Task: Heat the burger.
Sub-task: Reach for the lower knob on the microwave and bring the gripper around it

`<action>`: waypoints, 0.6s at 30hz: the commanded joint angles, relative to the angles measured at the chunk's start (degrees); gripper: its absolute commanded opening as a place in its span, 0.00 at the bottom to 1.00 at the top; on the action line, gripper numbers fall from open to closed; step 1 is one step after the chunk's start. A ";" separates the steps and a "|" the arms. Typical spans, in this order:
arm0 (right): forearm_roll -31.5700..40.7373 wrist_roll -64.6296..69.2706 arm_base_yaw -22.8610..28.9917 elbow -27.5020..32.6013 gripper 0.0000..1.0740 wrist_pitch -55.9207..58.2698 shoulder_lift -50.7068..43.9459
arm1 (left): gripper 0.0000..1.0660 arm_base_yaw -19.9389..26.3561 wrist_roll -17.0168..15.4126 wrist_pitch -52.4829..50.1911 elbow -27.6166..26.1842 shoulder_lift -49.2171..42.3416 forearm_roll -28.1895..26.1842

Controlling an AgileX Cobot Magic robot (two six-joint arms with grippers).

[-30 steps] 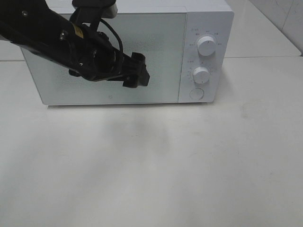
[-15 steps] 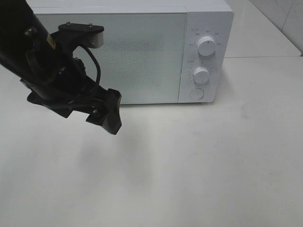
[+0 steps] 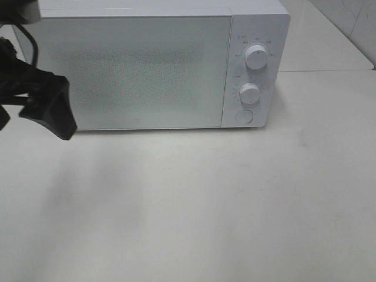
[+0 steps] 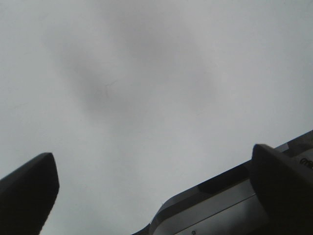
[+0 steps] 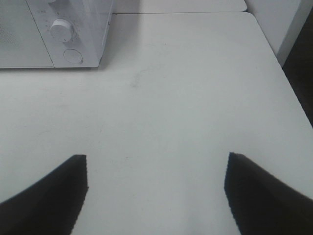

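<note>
The burger is not in view in any frame. The white microwave [image 3: 153, 64] stands at the back of the table with its door shut, and its corner with the knobs [image 5: 62, 30] shows in the right wrist view. My left gripper [image 3: 56, 114] hangs at the left edge of the exterior view, beside the microwave's left front corner. Its jaws stand wide open over bare table in the left wrist view [image 4: 151, 156], with nothing between them. My right gripper [image 5: 156, 161] is open and empty above the table, well in front of the microwave.
Two knobs [image 3: 256, 56] and a round button [image 3: 244, 116] sit on the microwave's right panel. A grey metal part [image 4: 220, 205] shows low in the left wrist view. The table's right edge [image 5: 288, 83] drops off beside a white wall.
My left arm has swung away from the front of the microwave door, down and to the left, and now only its gripper shows at the left edge. The door stays shut.
</note>
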 commanded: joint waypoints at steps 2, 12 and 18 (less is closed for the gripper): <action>0.06 0.11 -0.40 0.11 0.71 -0.57 -1.72 | 0.94 6.59 0.46 3.90 -0.23 -4.64 1.09; 0.06 0.11 -0.40 0.11 0.71 -0.57 -1.72 | 0.94 16.96 0.40 9.63 -0.23 -11.34 2.58; 0.06 0.11 -0.40 0.11 0.71 -0.57 -1.72 | 0.94 23.38 1.78 13.18 -0.23 -15.81 2.92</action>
